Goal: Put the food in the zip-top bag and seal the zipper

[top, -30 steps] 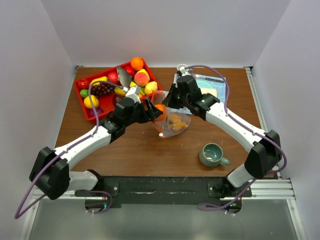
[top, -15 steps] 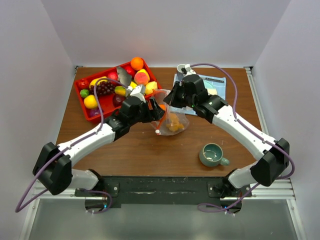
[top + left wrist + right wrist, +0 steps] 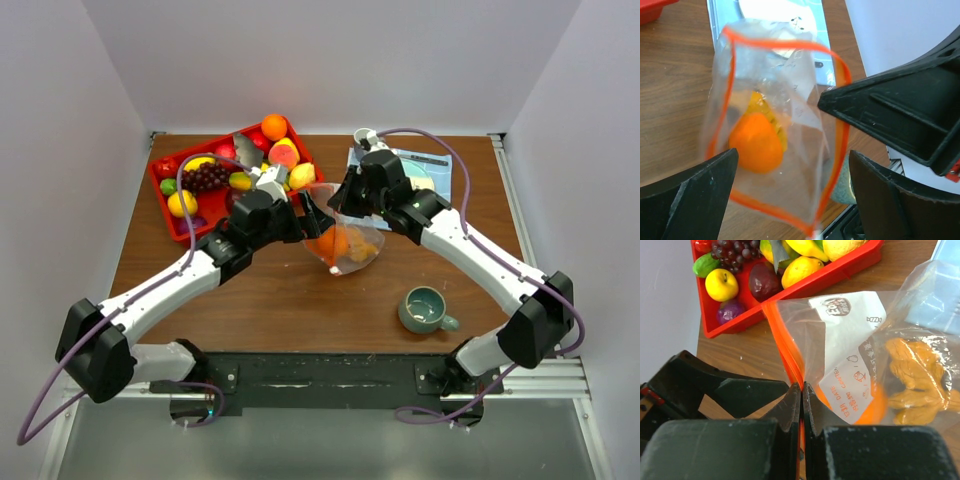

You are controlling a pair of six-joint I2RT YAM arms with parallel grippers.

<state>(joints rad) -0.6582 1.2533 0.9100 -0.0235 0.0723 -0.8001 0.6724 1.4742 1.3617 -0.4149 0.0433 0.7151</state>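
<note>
The clear zip-top bag (image 3: 358, 248) hangs mouth-up over the middle of the table. My right gripper (image 3: 801, 389) is shut on its orange-red zipper (image 3: 842, 135) strip at the far rim. An orange (image 3: 756, 142) lies inside the bag beside a tan lumpy piece (image 3: 917, 375). My left gripper (image 3: 792, 200) is open, its fingers (image 3: 690, 200) standing wide on either side of the bag's mouth (image 3: 322, 195) and holding nothing. More food, such as purple grapes (image 3: 205, 177), a peach (image 3: 284, 155) and a lemon (image 3: 181, 203), lies in the red tray (image 3: 168, 215).
The red tray (image 3: 805, 285) stands at the back left, close behind the bag. A pale blue printed sheet (image 3: 430, 170) lies at the back right under my right arm. A teal cup (image 3: 425, 308) stands at the front right.
My left gripper has opened wide and let go of the orange, which now sits lower inside the bag. The right gripper keeps its hold on the zipper strip.
</note>
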